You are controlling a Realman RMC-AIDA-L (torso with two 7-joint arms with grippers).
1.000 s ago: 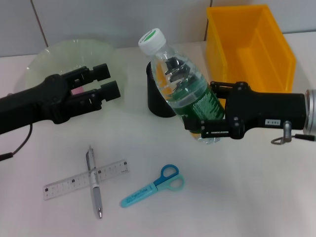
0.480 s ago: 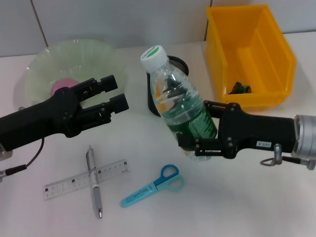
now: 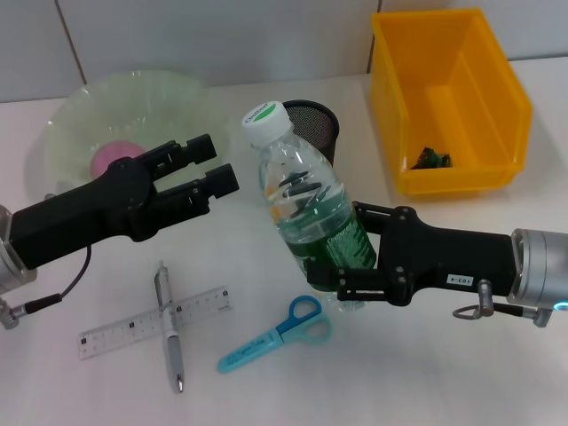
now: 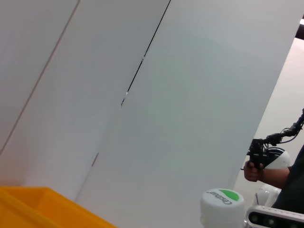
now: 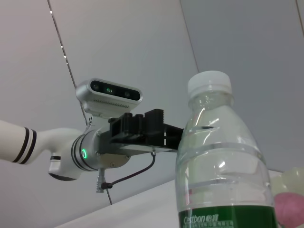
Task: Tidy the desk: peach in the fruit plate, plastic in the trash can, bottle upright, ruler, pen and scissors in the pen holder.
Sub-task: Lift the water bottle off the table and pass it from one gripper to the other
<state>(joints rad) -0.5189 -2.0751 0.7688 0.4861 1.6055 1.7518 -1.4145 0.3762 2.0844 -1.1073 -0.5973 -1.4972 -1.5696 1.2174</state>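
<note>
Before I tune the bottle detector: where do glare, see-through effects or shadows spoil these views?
Head view: the clear bottle, held by the right hand, shows bright glints and the dark pen holder through its plastic; shadows on the table are soft. Right wrist view: highlights streak the bottle's ribs. Left wrist view: mostly blank wall, only the cap of the bottle visible.

Three cameras covered one desk scene.
The head camera looked forward and down over the whole desk (image 3: 461, 373). The left wrist camera faced a pale wall from low down. The right wrist camera sat close beside the bottle (image 5: 219, 180), angled upward. All three showed the bottle's cap (image 3: 264, 122).
</note>
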